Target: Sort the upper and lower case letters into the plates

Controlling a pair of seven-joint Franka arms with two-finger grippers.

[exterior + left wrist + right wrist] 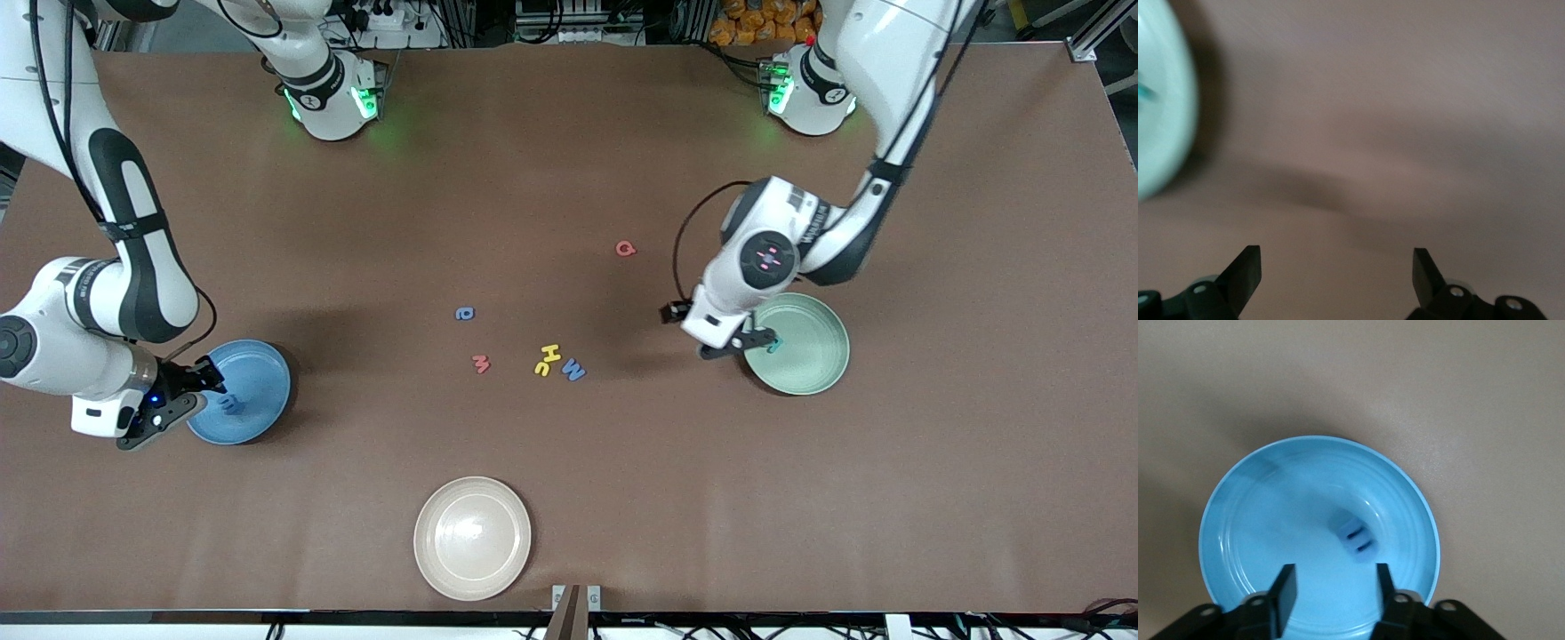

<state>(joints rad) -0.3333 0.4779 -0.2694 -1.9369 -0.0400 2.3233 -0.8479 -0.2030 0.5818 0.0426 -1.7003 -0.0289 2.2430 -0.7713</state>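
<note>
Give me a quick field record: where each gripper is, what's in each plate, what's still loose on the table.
left gripper: open, empty, over the mint green plate's rim
right gripper: open, empty, over the light blue plate's edge
mint green plate: one teal letter inside
light blue plate: one blue letter inside
cream plate: no letters, nearest the front camera
loose letters: red letter, blue a, red w, yellow H, yellow c, blue M
</note>
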